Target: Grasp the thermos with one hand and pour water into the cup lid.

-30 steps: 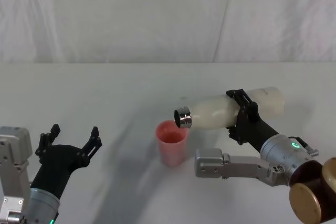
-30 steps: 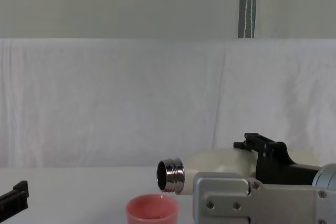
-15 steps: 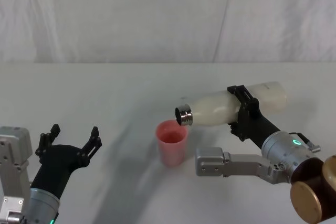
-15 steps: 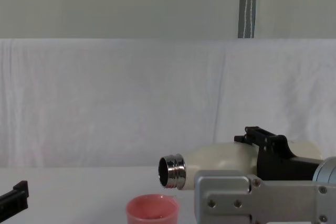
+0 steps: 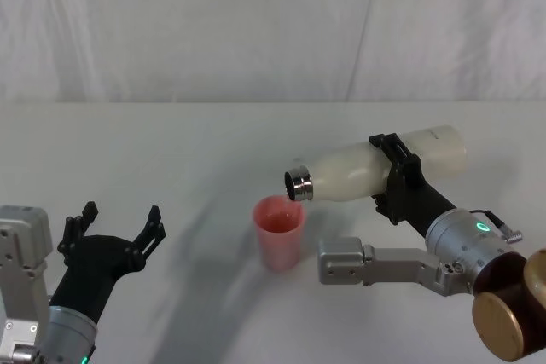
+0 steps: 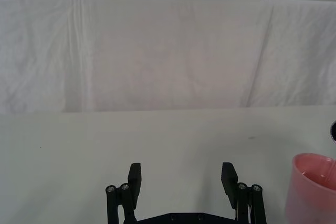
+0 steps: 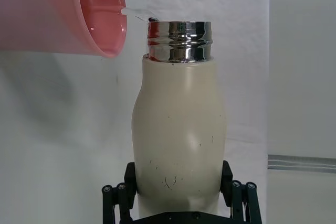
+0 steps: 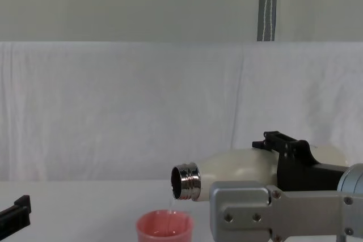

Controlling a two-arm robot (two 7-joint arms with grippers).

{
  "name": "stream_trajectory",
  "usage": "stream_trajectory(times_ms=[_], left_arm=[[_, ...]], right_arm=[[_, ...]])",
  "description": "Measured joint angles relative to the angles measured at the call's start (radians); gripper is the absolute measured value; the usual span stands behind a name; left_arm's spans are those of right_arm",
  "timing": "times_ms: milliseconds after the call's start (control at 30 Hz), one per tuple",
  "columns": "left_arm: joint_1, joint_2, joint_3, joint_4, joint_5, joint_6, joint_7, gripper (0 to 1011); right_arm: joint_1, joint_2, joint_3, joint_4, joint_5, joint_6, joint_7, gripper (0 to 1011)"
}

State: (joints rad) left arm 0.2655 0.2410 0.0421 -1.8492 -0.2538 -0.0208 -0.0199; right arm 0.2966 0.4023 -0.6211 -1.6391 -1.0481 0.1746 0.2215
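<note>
The cream-white thermos [image 5: 354,172] lies nearly level in the air, its steel neck [image 5: 299,185] dipped slightly toward the pink cup lid [image 5: 279,229] on the table. My right gripper [image 5: 397,181] is shut around the thermos body, seen as black jaws either side of the thermos [image 7: 178,129]. A thin clear stream of water [image 7: 137,14] runs from the mouth into the cup lid [image 7: 79,14]; the water [image 8: 173,205] falls into the cup lid [image 8: 164,225]. My left gripper [image 5: 115,228] rests open at the near left, holding nothing.
A white cloth hangs as a backdrop behind the table. A grey vertical pole [image 8: 267,5] stands behind the backdrop. The left gripper [image 6: 181,179] sits well left of the cup lid [image 6: 315,182].
The right gripper has raised the thermos base, tipping the neck lower over the cup lid. Water now streams out. The left arm has not moved.
</note>
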Motion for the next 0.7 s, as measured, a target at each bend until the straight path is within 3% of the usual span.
stream_trajectory(times_ms=[700], left_arm=[[0.0,0.0,0.0,0.0,0.0,0.0,0.0,1001]], right_arm=[[0.007,0.005,-0.007,-0.004,-0.009,0.0,0.008,950]])
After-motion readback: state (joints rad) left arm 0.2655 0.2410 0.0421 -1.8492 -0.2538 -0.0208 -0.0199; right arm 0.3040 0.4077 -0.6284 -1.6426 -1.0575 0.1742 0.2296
